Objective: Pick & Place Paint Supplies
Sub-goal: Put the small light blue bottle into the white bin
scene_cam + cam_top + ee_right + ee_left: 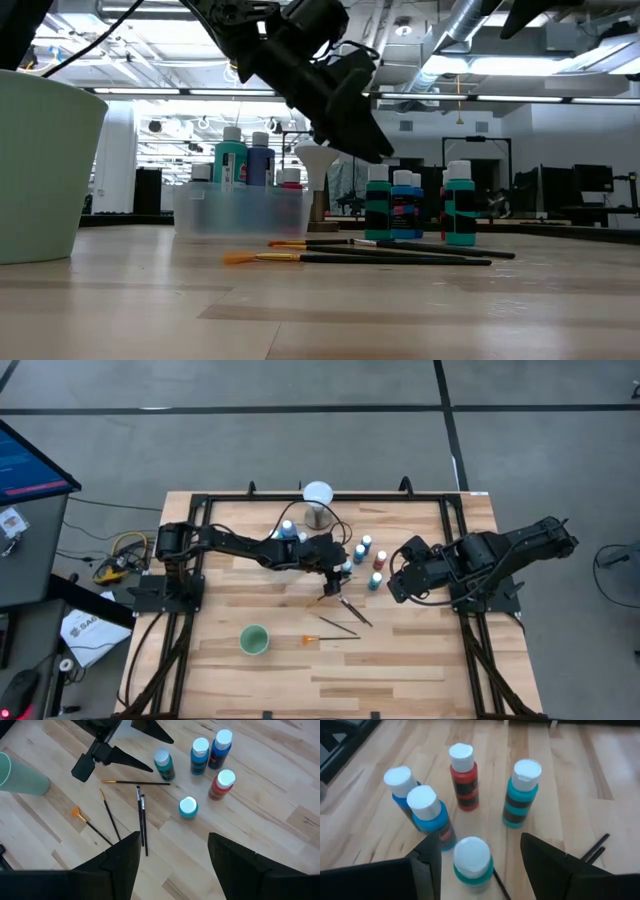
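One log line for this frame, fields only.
left gripper: fingers open astride teal bottle | right gripper: open, waiting | brushes: on table

Left gripper (480, 857) fingers straddle teal bottle (473, 861); blue bottle (431, 815) crowds one finger, other side free; red bottle (464, 776) stands ahead; brushes (141, 817) lie beside.

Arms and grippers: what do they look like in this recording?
Both arms are black, jointed and boxy, with black cables looping along them. The left gripper and right gripper each end in two flat, dark, wedge-shaped fingers. No markings are visible. Each arm's base sits on a black frame.
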{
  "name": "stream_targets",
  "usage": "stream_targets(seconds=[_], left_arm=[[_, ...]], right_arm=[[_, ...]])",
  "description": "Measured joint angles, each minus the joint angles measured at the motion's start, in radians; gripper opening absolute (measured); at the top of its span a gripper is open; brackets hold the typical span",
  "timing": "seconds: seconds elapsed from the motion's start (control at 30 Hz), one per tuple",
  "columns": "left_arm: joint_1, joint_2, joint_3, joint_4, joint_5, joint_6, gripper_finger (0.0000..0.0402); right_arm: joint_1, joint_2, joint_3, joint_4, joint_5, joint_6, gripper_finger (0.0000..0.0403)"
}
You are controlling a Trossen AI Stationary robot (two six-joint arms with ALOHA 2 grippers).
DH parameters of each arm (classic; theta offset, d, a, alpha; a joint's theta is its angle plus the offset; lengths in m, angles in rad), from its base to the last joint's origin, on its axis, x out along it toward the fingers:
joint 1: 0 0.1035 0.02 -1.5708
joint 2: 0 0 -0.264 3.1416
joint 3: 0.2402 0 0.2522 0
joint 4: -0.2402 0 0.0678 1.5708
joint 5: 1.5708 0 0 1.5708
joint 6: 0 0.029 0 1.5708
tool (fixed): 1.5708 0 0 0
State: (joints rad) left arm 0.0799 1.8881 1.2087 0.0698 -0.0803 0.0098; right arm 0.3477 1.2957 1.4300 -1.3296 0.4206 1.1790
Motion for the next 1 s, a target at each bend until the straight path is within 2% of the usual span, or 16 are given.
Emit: stream_targets(seconds=[0.43, 0.8, 1.0], left_arm=[[0.003, 0.000, 0.000, -0.002, 0.010, 0.016, 0.0122], [0.012, 0.000, 0.001, -0.026, 0.069, 0.016, 0.0007], [0.011, 0.000, 0.001, -0.029, 0.079, 0.016, 0.0001]], right_arm=[[0.000, 0.000, 0.000, 0.000, 0.000, 0.000, 0.0225], [0.000, 0.000, 0.000, 0.000, -0.001, 0.000, 0.0225], [0.000, 0.000, 0.000, 0.000, -0.001, 0.000, 0.0225]])
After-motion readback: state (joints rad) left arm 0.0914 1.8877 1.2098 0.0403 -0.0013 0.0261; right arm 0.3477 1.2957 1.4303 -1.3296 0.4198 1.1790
